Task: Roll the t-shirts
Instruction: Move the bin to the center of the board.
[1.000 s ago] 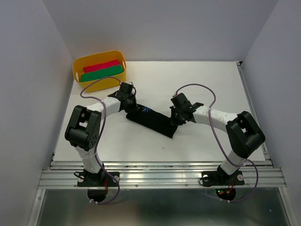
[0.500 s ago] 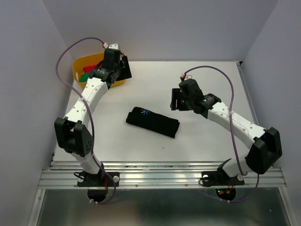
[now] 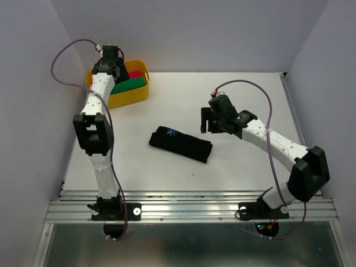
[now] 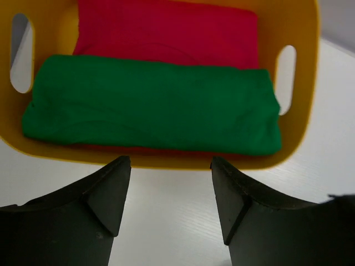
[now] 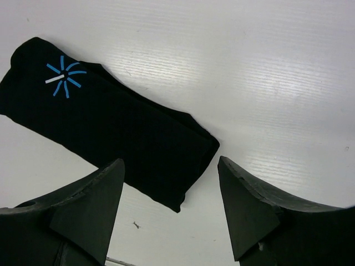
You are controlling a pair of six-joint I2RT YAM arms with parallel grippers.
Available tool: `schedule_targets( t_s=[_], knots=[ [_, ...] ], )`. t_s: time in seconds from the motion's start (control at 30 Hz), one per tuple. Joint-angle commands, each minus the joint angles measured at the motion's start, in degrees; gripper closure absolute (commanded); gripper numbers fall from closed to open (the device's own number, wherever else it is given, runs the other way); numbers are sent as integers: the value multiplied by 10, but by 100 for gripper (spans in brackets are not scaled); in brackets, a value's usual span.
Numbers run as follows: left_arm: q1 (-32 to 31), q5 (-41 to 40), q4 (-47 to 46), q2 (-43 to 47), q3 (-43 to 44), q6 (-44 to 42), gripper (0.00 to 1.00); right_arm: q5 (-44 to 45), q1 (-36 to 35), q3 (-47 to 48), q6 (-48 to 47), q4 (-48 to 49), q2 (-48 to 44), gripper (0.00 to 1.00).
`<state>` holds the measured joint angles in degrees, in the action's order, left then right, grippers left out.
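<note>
Open table (image 3: 250,94) runs across the upper right and bottom centre of the overhead view — only the rolled black t-shirt (image 3: 181,144) interrupts the middle. At upper left the yellow tub (image 3: 133,97), filled by a red roll (image 4: 166,27) and a green roll (image 4: 150,105), walls off the corner; the left arm (image 3: 94,133) stands along that edge.

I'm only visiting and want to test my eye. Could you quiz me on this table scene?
1. True or false: the black shirt lies inside the yellow tub.
2. Beside the red roll in the tub lies a roll coloured: A green, B blue, C white.
3. Fill in: the left pincer and right pincer are both ___, holding nothing.
Key: 1 false; 2 A, the green roll; 3 open.
</note>
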<state>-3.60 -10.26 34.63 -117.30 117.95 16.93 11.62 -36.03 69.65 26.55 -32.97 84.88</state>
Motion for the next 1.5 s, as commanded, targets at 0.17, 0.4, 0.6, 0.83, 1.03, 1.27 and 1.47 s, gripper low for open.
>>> schedule_targets(
  t_s=[0.17,0.4,0.6,0.83,1.03,1.27,1.47],
  knots=[
    [48,19,25,-101,97,-10,32,-8,-2,7,-7,13,17,26],
    [47,73,20,-88,27,-15,37,-12,-2,8,-9,14,22,25],
    [39,108,3,1,-94,-20,40,-9,-2,11,-9,13,23,25],
    [10,129,26,42,-144,-31,40,-11,-2,-1,-4,15,15,25],
    [1,133,47,77,-153,-49,40,-12,-2,-11,-1,16,5,25],
    [-25,133,33,102,-146,-55,39,-32,-2,-17,3,21,13,25],
    [-38,82,-2,62,-118,-38,40,-31,-2,-28,7,22,-1,24]
  ],
)
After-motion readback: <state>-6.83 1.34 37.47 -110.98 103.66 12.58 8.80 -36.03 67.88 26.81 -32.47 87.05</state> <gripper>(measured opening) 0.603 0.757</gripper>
